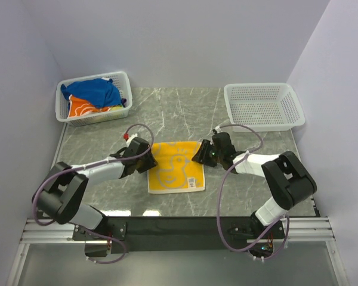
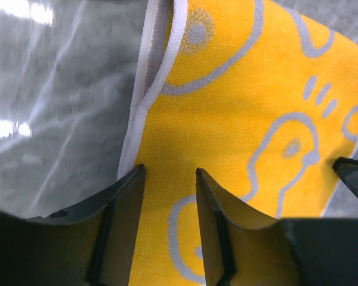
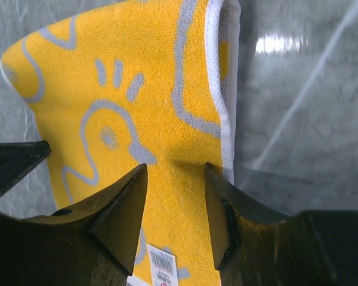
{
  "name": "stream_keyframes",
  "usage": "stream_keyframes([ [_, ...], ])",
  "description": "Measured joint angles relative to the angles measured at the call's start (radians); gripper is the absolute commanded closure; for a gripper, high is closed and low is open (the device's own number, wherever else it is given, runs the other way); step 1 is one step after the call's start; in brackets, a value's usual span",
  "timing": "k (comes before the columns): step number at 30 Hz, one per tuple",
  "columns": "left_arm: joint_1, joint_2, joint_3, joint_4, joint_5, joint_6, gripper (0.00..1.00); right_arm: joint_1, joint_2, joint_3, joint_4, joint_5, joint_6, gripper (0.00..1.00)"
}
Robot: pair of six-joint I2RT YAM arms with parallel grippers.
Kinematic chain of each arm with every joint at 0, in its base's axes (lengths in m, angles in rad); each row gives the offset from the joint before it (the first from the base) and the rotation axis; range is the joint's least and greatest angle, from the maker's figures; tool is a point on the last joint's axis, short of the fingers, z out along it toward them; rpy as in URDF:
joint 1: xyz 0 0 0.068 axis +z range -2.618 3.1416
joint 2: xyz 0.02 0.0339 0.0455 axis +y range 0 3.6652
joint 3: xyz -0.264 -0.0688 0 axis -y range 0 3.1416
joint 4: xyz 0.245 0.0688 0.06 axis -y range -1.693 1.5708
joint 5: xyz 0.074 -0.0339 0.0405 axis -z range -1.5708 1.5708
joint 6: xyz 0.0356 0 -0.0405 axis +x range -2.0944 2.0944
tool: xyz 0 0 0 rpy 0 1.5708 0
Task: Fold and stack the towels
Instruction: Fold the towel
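Note:
A yellow towel (image 1: 176,167) with pale swirls lies flat on the marble table, white-hemmed and doubled over at its far edge. My left gripper (image 1: 148,157) hovers over the towel's left edge (image 2: 167,119), jaws apart and nothing pinched (image 2: 169,170). My right gripper (image 1: 200,156) stands over the right edge (image 3: 167,89), also open, with flat cloth showing between its fingers (image 3: 176,166). A blue towel (image 1: 95,90) and an orange towel (image 1: 83,107) lie bunched in the left basket.
The left white mesh basket (image 1: 101,117) sits at the back left by the wall. A second white mesh basket (image 1: 262,126) stands at the back right with nothing in it. A white barcode label (image 3: 164,262) sits near the yellow towel's near right corner.

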Motion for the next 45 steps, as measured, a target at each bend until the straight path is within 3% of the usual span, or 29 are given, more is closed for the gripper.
stream_keyframes([
  [6, -0.003, -0.097, -0.051, -0.026, 0.033, -0.015, 0.48, -0.001, -0.068, -0.043, -0.012, -0.048, 0.002, 0.46],
  [10, -0.003, -0.122, -0.024, -0.011, 0.046, -0.016, 0.48, -0.001, -0.066, 0.011, -0.008, -0.086, 0.001, 0.33],
  [13, -0.002, -0.097, 0.034, 0.039, 0.048, -0.013, 0.51, -0.001, -0.032, 0.106, 0.039, -0.116, 0.006, 0.30],
  [18, 0.014, 0.040, 0.128, 0.190, 0.070, -0.013, 0.59, -0.001, 0.079, 0.223, 0.184, -0.146, 0.041, 0.31],
  [24, 0.079, 0.244, 0.127, 0.352, 0.133, -0.017, 0.68, -0.002, 0.257, 0.251, 0.304, -0.159, 0.098, 0.34],
  [28, 0.136, 0.297, 0.094, 0.468, 0.202, -0.043, 0.68, -0.021, 0.352, 0.227, 0.381, -0.160, 0.149, 0.35],
  [36, 0.170, 0.315, 0.011, 0.643, 0.260, -0.085, 0.67, -0.093, 0.358, 0.127, 0.561, -0.137, 0.228, 0.36],
  [45, 0.183, 0.299, -0.013, 0.674, 0.299, -0.101, 0.58, -0.106, 0.329, 0.130, 0.512, -0.100, 0.195, 0.36],
])
